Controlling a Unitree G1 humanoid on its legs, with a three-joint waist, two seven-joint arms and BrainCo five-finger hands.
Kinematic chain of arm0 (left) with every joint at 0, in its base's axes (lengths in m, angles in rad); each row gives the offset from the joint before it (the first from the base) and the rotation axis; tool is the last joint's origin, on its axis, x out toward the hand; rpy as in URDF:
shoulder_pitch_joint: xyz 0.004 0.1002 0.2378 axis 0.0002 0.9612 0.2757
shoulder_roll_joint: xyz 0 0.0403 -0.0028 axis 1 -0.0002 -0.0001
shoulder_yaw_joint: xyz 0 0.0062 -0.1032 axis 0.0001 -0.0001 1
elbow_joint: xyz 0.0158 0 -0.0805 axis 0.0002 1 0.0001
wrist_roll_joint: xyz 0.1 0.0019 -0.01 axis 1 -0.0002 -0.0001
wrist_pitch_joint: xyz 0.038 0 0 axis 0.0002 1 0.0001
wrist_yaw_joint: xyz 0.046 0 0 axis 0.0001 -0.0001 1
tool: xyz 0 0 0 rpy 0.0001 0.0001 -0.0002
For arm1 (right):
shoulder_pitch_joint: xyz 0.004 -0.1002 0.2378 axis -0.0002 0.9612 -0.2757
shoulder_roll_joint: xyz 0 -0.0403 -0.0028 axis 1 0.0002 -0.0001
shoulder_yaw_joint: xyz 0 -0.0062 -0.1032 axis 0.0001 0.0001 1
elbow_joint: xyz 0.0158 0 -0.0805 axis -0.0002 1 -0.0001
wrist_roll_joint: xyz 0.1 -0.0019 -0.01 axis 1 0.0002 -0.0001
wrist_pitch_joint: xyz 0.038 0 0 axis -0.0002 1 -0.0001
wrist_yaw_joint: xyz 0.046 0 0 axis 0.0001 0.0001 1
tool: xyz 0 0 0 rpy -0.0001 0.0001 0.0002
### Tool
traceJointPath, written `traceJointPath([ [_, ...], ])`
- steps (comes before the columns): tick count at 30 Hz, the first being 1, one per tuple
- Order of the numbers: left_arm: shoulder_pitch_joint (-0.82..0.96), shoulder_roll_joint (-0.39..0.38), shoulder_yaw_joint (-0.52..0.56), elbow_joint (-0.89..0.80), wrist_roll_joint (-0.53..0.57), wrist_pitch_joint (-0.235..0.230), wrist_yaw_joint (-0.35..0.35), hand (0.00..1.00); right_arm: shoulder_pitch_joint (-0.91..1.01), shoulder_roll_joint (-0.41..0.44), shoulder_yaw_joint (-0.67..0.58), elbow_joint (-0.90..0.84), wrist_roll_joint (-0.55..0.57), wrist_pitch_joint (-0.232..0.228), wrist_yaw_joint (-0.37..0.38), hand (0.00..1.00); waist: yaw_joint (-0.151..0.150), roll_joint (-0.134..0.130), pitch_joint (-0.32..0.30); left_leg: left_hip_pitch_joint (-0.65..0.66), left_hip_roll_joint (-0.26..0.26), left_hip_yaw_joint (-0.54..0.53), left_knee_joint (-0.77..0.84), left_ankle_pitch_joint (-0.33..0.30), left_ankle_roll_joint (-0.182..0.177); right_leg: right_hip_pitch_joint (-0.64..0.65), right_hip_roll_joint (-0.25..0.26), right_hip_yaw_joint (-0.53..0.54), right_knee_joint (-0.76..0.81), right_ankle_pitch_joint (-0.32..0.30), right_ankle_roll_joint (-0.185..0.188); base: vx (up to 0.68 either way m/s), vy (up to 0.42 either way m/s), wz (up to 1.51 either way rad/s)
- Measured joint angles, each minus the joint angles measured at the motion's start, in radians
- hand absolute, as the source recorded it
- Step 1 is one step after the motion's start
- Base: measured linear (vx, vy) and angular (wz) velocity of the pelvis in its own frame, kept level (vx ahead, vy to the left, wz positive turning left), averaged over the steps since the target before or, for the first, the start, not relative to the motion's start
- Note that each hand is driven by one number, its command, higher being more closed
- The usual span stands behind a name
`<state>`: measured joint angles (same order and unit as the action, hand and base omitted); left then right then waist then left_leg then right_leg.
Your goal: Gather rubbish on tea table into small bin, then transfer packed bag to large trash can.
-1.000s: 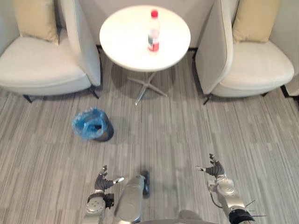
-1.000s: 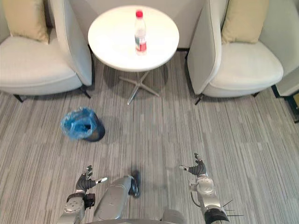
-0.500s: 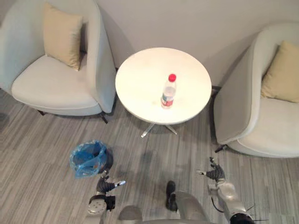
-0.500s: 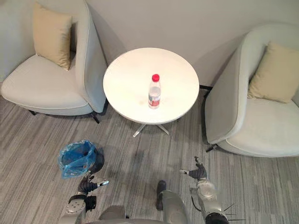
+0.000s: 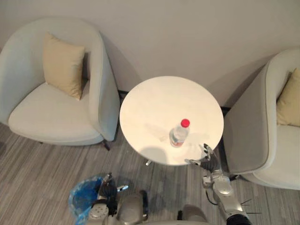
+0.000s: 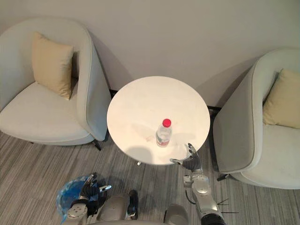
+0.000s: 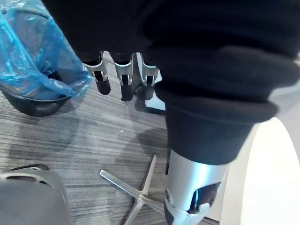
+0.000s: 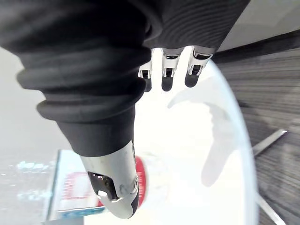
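A clear plastic bottle (image 5: 179,133) with a red cap stands upright on the round white tea table (image 5: 159,101). My right hand (image 5: 209,160) is open at the table's near right edge, a short way right of the bottle and not touching it. In the right wrist view the bottle (image 8: 139,183) shows just past the thumb (image 8: 115,190). The small dark bin (image 5: 83,204) lined with a blue bag sits on the floor at lower left. My left hand (image 5: 108,189) hangs open beside it, holding nothing; its fingers (image 7: 123,80) show near the bag (image 7: 33,61).
A pale armchair (image 5: 51,115) with a tan cushion (image 5: 63,63) stands left of the table. Another armchair (image 5: 265,140) with a cushion (image 5: 288,98) stands to the right. The table's metal star foot (image 7: 136,192) rests on the striped grey carpet.
The camera has moved in toward the table, which now fills the middle. My right hand has come up to the table's edge near the bottle. The bin now lies beside my left hand.
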<state>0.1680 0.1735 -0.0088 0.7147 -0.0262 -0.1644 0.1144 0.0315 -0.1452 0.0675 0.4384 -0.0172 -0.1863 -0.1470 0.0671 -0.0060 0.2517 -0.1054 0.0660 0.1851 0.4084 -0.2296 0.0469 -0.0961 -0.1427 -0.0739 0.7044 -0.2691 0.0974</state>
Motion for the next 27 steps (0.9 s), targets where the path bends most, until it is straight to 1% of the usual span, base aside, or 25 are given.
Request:
traceJointPath([
  [1, 0.0, 0.002, 0.0, 0.0, 0.0, 0.0, 0.0, 0.0, -0.004, -0.001, 0.01, -0.014, -0.004, -0.005, 0.0, 0.0, -0.003, -0.002, -0.002, 0.008, 0.001, 0.0, -0.004, 0.001, -0.001, -0.015, 0.0, -0.008, -0.021, -0.011, -0.003, 0.28, -0.023, 0.24],
  [2, -0.002, 0.006, 0.0, 0.0, 0.0, -0.004, 0.0, 0.0, -0.007, -0.002, 0.016, -0.04, -0.019, -0.016, 0.002, 0.0, -0.009, -0.014, -0.008, 0.022, 0.003, -0.008, -0.011, 0.001, -0.002, -0.038, 0.007, -0.013, -0.118, -0.011, -0.007, 0.18, -0.056, 0.31],
  [3, -0.001, 0.007, 0.0, 0.001, 0.0, -0.009, 0.0, 0.0, -0.008, -0.001, 0.017, -0.043, -0.026, -0.022, 0.002, 0.0, -0.01, -0.013, -0.007, 0.024, 0.003, -0.012, -0.01, 0.001, -0.002, -0.044, 0.01, -0.01, -0.17, -0.005, -0.009, 0.28, -0.118, 0.43],
  [4, 0.002, 0.009, 0.0, 0.002, 0.0, -0.015, 0.0, 0.0, -0.014, -0.001, 0.021, -0.048, -0.033, -0.027, 0.007, 0.0, -0.008, -0.03, -0.017, 0.031, -0.002, -0.022, -0.002, -0.003, -0.01, -0.047, 0.023, -0.007, -0.31, 0.073, -0.013, 0.23, -0.11, 0.27],
  [5, 0.006, 0.01, 0.0, 0.002, 0.0, -0.018, 0.0, 0.0, -0.014, -0.001, 0.024, -0.05, -0.034, -0.028, 0.01, 0.0, -0.003, -0.033, -0.018, 0.032, -0.011, -0.025, 0.001, -0.008, -0.019, -0.048, 0.02, -0.005, -0.366, 0.148, -0.019, 0.28, -0.167, 0.37],
  [6, 0.005, -0.005, -0.003, 0.012, 0.001, -0.017, -0.002, 0.0, -0.019, -0.013, 0.028, -0.049, -0.035, -0.03, 0.018, 0.0, -0.005, -0.013, -0.019, 0.037, -0.003, -0.053, 0.009, -0.018, -0.035, -0.035, 0.029, -0.011, -0.379, 0.184, -0.022, 0.21, -0.142, 0.16],
  [7, 0.012, -0.019, -0.009, 0.011, 0.001, -0.02, -0.002, 0.0, -0.022, -0.02, 0.037, -0.053, -0.038, -0.031, 0.019, 0.0, 0.001, 0.006, -0.033, 0.037, 0.01, -0.058, -0.008, -0.013, -0.043, -0.02, 0.042, -0.012, -0.424, 0.188, -0.027, 0.2, -0.141, 0.1],
  [8, 0.019, -0.024, -0.008, 0.012, 0.001, -0.02, -0.002, 0.0, -0.025, -0.024, 0.045, -0.054, -0.041, -0.031, 0.019, 0.0, 0.001, 0.014, -0.036, 0.039, 0.018, -0.062, -0.017, -0.012, -0.049, -0.011, 0.051, -0.015, -0.44, 0.198, -0.03, 0.18, -0.112, -0.06],
  [9, 0.027, -0.032, -0.008, 0.012, 0.003, -0.021, -0.003, 0.0, -0.028, -0.03, 0.062, -0.062, -0.056, -0.032, 0.022, 0.0, -0.001, 0.024, -0.041, 0.041, 0.026, -0.074, -0.043, -0.005, -0.063, 0.006, 0.065, -0.025, -0.49, 0.218, -0.034, 0.16, -0.114, 0.05],
  [10, 0.027, -0.035, -0.01, 0.014, 0.014, -0.021, -0.005, 0.0, -0.026, -0.034, 0.073, -0.064, -0.07, -0.034, 0.024, 0.0, -0.003, 0.026, -0.043, 0.05, 0.035, -0.084, -0.074, 0.002, -0.073, 0.026, 0.078, -0.037, -0.534, 0.235, -0.038, 0.14, -0.115, 0.09],
  [12, 0.028, -0.037, -0.012, 0.018, 0.031, -0.021, -0.006, 0.0, -0.019, -0.035, 0.081, -0.063, -0.073, -0.034, 0.037, 0.0, -0.001, 0.022, -0.045, 0.071, 0.038, -0.093, -0.103, 0.009, -0.085, 0.054, 0.091, -0.044, -0.573, 0.25, -0.045, 0.1, -0.075, 0.09],
  [14, 0.027, -0.038, -0.032, 0.034, 0.038, -0.021, -0.007, 0.0, -0.012, -0.042, 0.101, -0.063, -0.077, -0.034, 0.044, 0.0, -0.004, 0.017, -0.048, 0.101, 0.039, -0.105, -0.13, 0.015, -0.092, 0.092, 0.093, -0.057, -0.606, 0.252, -0.047, 0.07, -0.044, 0.14],
  [17, 0.027, -0.042, -0.038, 0.037, 0.038, -0.021, -0.007, 0.0, 0.003, -0.041, 0.118, -0.061, -0.104, -0.034, 0.048, 0.0, -0.001, 0.015, -0.06, 0.107, 0.037, -0.111, -0.141, 0.017, -0.092, 0.109, 0.092, -0.062, -0.633, 0.262, -0.044, 0.02, -0.005, 0.09],
  [21, 0.026, -0.042, -0.04, 0.049, 0.039, -0.022, -0.007, 0.0, 0.006, -0.037, 0.149, -0.05, -0.117, -0.033, 0.064, 0.0, -0.001, 0.009, -0.068, 0.118, 0.015, -0.12, -0.186, 0.048, -0.086, 0.13, 0.085, -0.07, -0.685, 0.293, -0.041, -0.01, 0.007, 0.08],
  [24, 0.025, -0.039, -0.04, 0.058, 0.039, -0.023, -0.007, 0.0, 0.006, -0.037, 0.156, -0.022, -0.144, -0.032, 0.064, 0.0, -0.001, 0.004, -0.075, 0.126, 0.003, -0.132, -0.196, 0.058, -0.084, 0.146, 0.08, -0.083, -0.698, 0.3, -0.041, -0.05, 0.014, 0.15],
  [27, 0.025, -0.031, -0.042, 0.067, 0.039, -0.032, -0.007, 0.0, 0.004, -0.036, 0.187, -0.019, -0.155, -0.03, 0.063, 0.0, 0.001, -0.004, -0.08, 0.132, -0.002, -0.141, -0.231, 0.084, -0.084, 0.145, 0.074, -0.088, -0.711, 0.314, -0.045, -0.06, -0.012, 0.07],
])
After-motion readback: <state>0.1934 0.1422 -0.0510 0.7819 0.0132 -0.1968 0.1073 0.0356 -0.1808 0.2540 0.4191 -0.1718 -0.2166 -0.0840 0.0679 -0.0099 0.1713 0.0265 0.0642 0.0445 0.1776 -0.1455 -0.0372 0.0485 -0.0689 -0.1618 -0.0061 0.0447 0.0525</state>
